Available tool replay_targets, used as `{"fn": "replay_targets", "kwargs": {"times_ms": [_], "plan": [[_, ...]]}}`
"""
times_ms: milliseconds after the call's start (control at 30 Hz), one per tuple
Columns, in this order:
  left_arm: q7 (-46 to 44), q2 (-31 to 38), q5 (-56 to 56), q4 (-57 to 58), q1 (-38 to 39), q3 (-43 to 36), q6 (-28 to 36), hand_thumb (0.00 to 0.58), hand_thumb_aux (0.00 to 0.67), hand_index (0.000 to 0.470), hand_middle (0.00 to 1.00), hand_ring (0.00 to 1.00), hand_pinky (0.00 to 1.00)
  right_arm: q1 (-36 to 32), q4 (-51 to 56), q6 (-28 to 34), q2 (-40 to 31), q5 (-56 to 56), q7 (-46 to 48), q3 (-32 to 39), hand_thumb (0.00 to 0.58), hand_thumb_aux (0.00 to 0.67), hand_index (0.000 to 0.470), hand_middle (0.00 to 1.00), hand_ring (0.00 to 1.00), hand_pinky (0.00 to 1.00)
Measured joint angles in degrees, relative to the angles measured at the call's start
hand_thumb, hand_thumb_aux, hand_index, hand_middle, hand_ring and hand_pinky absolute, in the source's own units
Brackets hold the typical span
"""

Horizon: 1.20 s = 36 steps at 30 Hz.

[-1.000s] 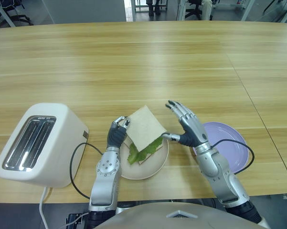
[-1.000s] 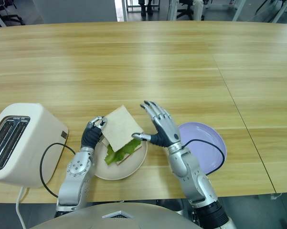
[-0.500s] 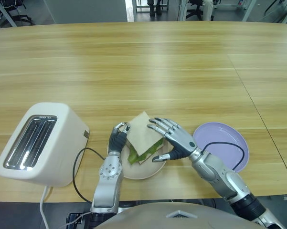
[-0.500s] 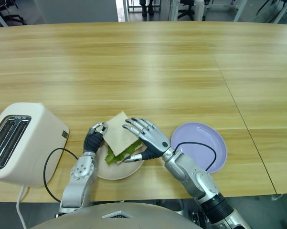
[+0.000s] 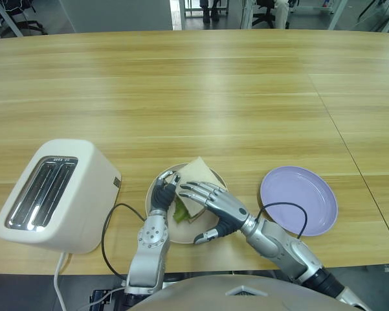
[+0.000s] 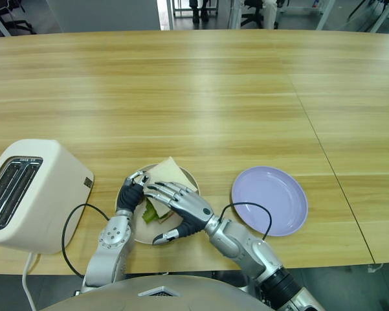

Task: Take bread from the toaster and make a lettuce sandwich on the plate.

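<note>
Two hands: left hand (image 5: 162,194) curls its fingers onto the sandwich's (image 5: 197,175) left edge; right hand (image 5: 215,202) lies flat over the top slice, fingers spread apart, gripping nothing.
Sandwich: on the beige plate (image 5: 173,232), near centre, between the toaster (image 5: 55,194) at left and the purple plate (image 5: 299,201) at right; lettuce (image 5: 179,210) peeks out at its near-left side.
Handling: likely light, soft, easily crushed; slices may slide on the leaf, so press gently.
Hold: best at the crust edges, both slices pinched together.
Writing: small mark on the toaster's top, too small to read.
</note>
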Motion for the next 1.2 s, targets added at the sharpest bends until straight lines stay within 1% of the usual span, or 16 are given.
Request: {"fn": "replay_targets", "kwargs": {"times_ms": [333, 433, 667, 867, 1033, 1067, 1100, 1133, 1200], "plan": [[0.1, 0.31, 0.62, -0.81, 1.12, 0.53, 0.18, 0.58, 0.67, 0.46, 1.0, 1.0, 1.0, 0.68, 1.12, -0.02, -1.03, 0.06, 0.42, -0.44, 0.0, 0.0, 0.0, 0.0, 0.0, 0.0], [0.16, 0.63, 0.91, -0.82, 1.59, 1.02, 0.23, 0.58, 0.67, 0.46, 1.0, 1.0, 1.0, 0.1, 1.42, 1.39, -0.87, -0.52, 0.2, -1.3, 0.0, 0.0, 0.0, 0.0, 0.0, 0.0], [0.12, 0.7, 0.96, -0.82, 2.31, 1.11, 0.78, 0.58, 0.67, 0.46, 1.0, 1.0, 1.0, -0.91, 3.21, 6.85, 0.08, -4.54, -2.18, -2.52, 0.0, 0.0, 0.0, 0.0, 0.0, 0.0], [0.07, 0.59, 1.03, -0.82, 2.75, 0.75, 1.05, 0.58, 0.67, 0.46, 1.0, 1.0, 1.0, -2.38, 5.68, 8.25, 0.08, -7.7, -3.46, -1.36, 0.0, 0.0, 0.0, 0.0, 0.0, 0.0], [0.07, 0.59, 1.36, -0.81, 2.76, 0.72, 1.35, 0.58, 0.67, 0.46, 1.0, 1.0, 1.0, -2.5, 6.16, 9.05, 0.35, -7.96, -3.51, -0.76, 0.0, 0.0, 0.0, 0.0, 0.0, 0.0], [0.05, 0.62, 1.47, -0.81, 2.75, 0.66, 1.45, 0.58, 0.67, 0.46, 0.98, 0.98, 0.98, -2.51, 6.13, 9.21, 0.39, -7.95, -3.51, -0.68, 0.0, 0.0, 0.0, 0.0, 0.0, 0.0], [0.04, 0.65, 1.52, -0.81, 2.75, 0.63, 1.53, 0.58, 0.67, 0.46, 0.45, 0.45, 0.45, -2.52, 6.12, 9.35, 0.39, -7.95, -3.51, -0.62, 0.0, 0.0, 0.0, 0.0, 0.0, 0.0], [0.03, 0.7, 1.58, -0.81, 2.74, 0.6, 1.69, 0.564, 0.56, 0.384, 0.0, 0.0, 0.0, -2.53, 6.12, 9.45, 0.39, -7.9, -3.5, -0.6, 0.0, 0.0, 0.0, 0.0, 0.0, 0.0], [0.07, 0.86, 1.97, -0.8, 2.72, 0.56, 1.79, 0.564, 0.56, 0.384, 0.0, 0.0, 0.0, -2.56, 6.1, 9.56, 0.37, -7.75, -3.45, -0.6, 0.0, 0.0, 0.0, 0.0, 0.0, 0.0]]}}
